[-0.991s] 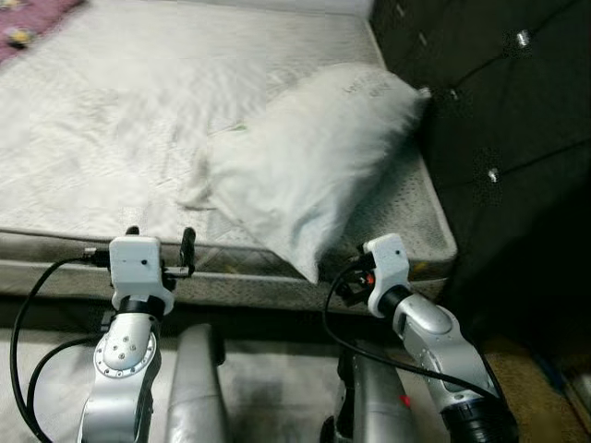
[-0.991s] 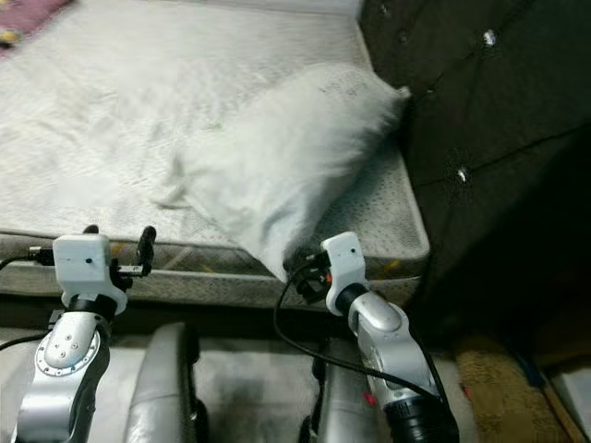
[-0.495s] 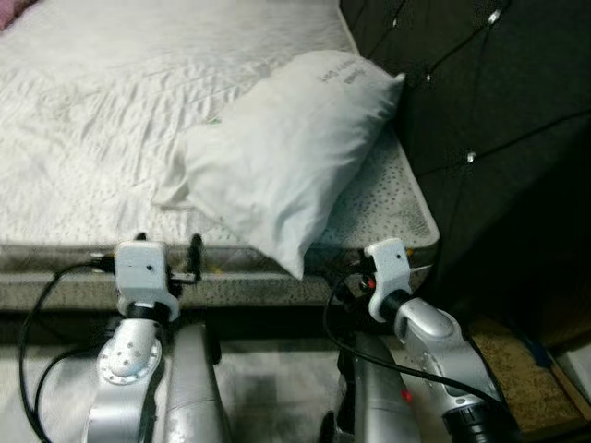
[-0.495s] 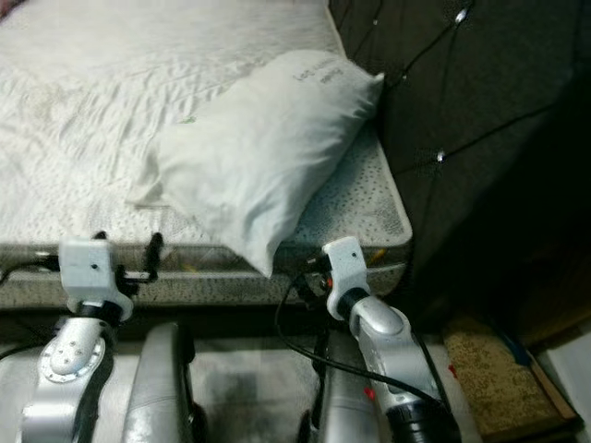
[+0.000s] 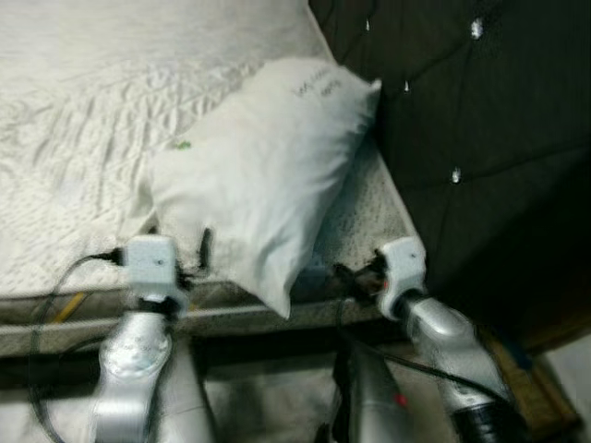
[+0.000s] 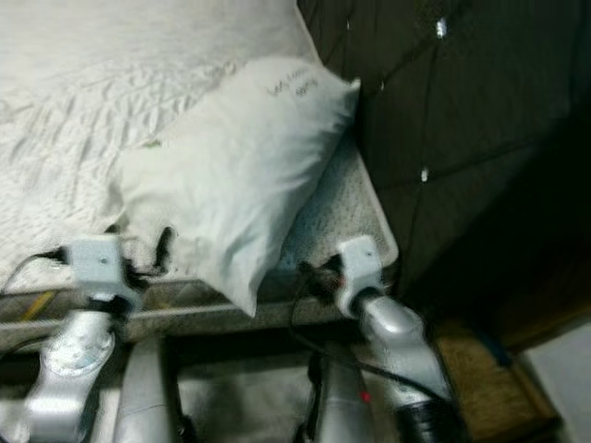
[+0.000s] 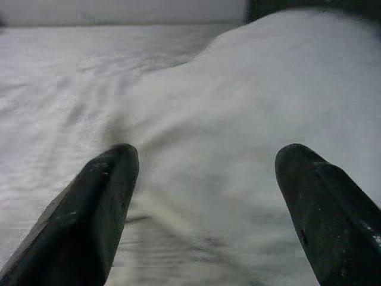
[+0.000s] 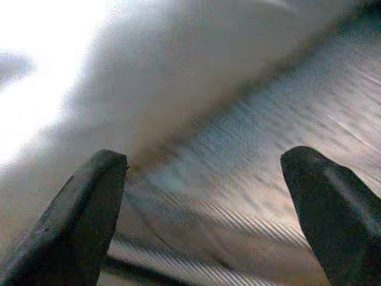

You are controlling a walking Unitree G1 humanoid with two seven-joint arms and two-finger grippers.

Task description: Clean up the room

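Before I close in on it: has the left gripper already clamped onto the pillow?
No. In the left wrist view the left gripper stands open, fingers spread wide apart, with the white pillow lying ahead between them, ungripped.

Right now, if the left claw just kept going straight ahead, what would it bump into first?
Most likely the white pillow. The left gripper is open and aimed at the pillow's near end lying on the mattress, with nothing between. How far off it is I can't tell exactly.

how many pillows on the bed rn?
1. A white pillow lies tilted on the mattress at the near corner by the dark tufted headboard, one corner overhanging the edge. The far part of the bed is out of frame, so more may exist.
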